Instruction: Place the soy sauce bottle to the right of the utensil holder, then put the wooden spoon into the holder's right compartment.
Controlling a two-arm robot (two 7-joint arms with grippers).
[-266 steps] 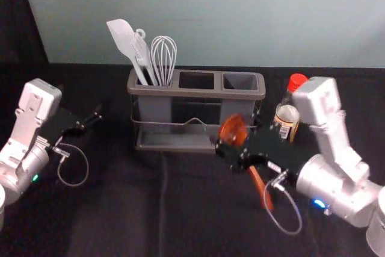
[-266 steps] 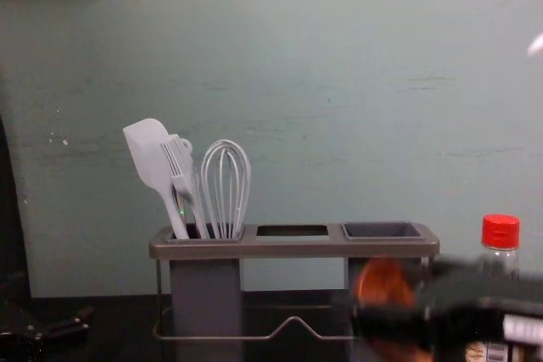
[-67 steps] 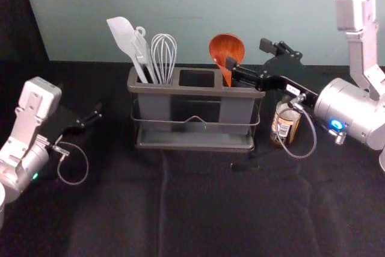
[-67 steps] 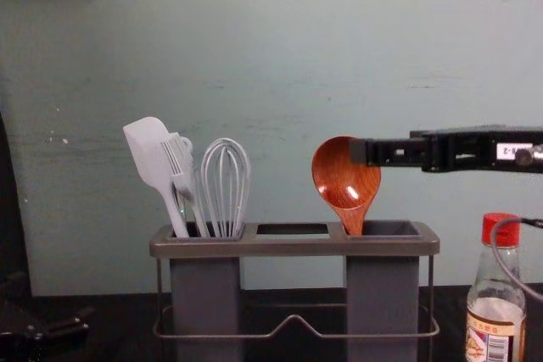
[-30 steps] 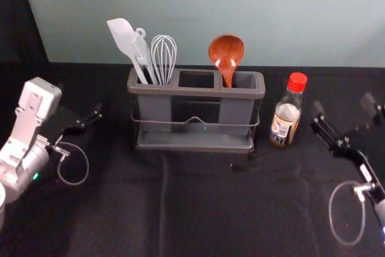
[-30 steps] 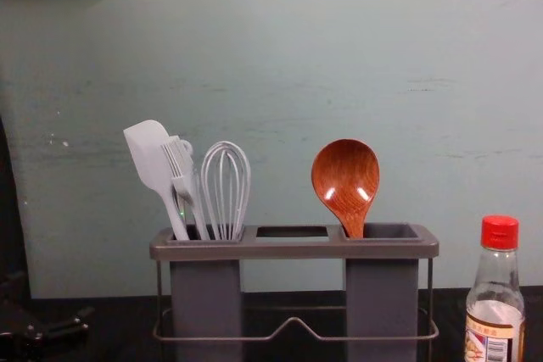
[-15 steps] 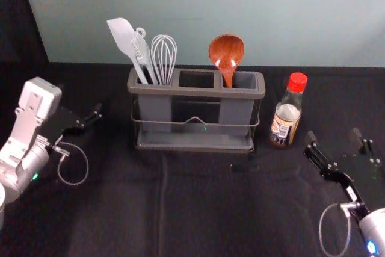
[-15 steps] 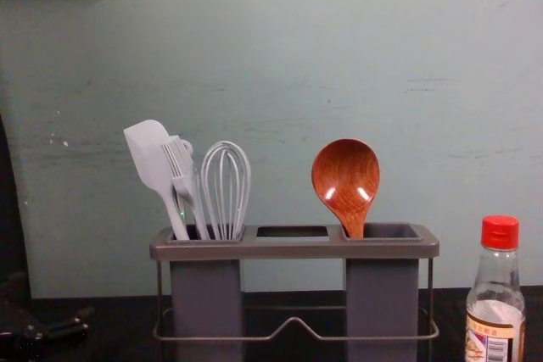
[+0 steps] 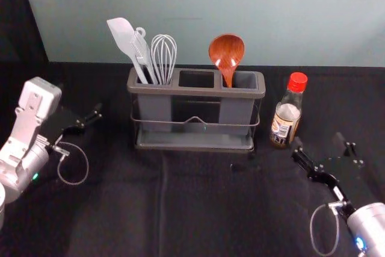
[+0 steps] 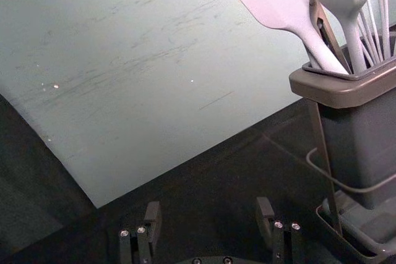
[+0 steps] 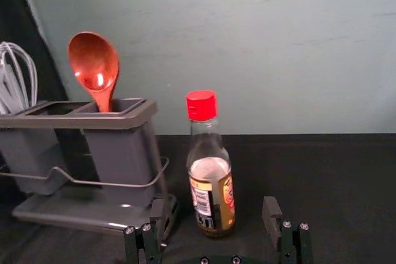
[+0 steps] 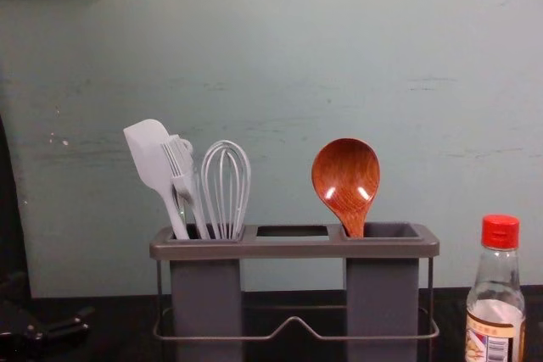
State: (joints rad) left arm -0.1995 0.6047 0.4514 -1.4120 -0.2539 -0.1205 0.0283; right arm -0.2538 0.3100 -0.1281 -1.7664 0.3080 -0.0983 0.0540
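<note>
One black tabletop (image 9: 198,209) carries everything. Holder (image 9: 192,91): upright, three compartments; whisk (image 9: 163,58) and other pale tools in the left one, middle one vacant.

Right arm: low at the right of the head view. Its claw (image 9: 319,141) is spread wide, nothing in it, nearer the robot than the bottle. Step in hand, as judged: retreat and park. Best done by drawing straight back toward the robot with the claw spread, no inward sweep, until both fingers are well away from the glass; only then turn the wrist. Watch the trailing cable loop (image 9: 325,230).

Left arm: parked at the left of the head view, claw (image 10: 208,211) wide apart, holding nothing. No call to move it.

Bottle (image 9: 286,121): upright, capped, just right of the holder, apart from it. Tall and narrow, so a brush would likely tip it.

Spoon (image 9: 227,51): bowl up, handle in the right compartment, near its inner side. Placement looks complete; no correction needed.
</note>
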